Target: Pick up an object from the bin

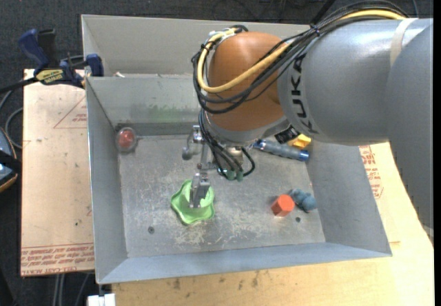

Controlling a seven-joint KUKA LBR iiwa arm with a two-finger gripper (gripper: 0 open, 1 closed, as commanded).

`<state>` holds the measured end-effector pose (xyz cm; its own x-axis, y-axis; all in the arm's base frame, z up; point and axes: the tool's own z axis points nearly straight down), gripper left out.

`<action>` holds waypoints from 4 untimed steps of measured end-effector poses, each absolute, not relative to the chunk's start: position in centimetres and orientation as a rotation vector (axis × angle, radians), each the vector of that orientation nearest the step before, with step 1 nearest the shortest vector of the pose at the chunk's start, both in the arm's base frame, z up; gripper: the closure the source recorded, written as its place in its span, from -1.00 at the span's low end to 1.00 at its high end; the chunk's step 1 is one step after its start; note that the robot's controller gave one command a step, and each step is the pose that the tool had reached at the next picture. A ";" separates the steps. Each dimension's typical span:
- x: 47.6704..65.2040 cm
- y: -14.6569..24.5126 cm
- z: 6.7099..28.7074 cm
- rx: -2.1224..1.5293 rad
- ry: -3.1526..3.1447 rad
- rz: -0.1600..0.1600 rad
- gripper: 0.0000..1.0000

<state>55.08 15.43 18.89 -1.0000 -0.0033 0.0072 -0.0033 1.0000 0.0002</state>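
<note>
Nearest the front wall of the bin [241, 262]: a crumpled green scrap [187, 207], soft-looking, on the floor a bit to view's left of centre. The pincer [200, 196] is down on it, tip sunk in the green folds, with the arm directly above. That's prob. because a limp, low obj. offers no side to come at, so top-down is the only way in. Can't tell whether the pincer is released or clenched: the tip is buried in green & the wrist hides the rest, so no hold claimed. Judged step: at the grasp point, lift not yet done.

Approx. same depth, to view's right & well apart from the scrap: an orange block [280, 205] w/ a blue-grey lump [304, 200] touching or just beside it, can't tell which. A pair that close is awkward to close on, so the lone scrap looks the easier pick.

Further back, partly under the wrist: a blue pen [284, 151] lying flat, w/ a yellow bit [300, 140] just behind it.

Farthest, view's left: a red ball [126, 138], alone at the foot of the back wall, where a round thing settles. The wall leaves little room there.
</note>
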 end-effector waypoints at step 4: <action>56.3 11.0 20.1 0.325 -3.137 -0.003 1.00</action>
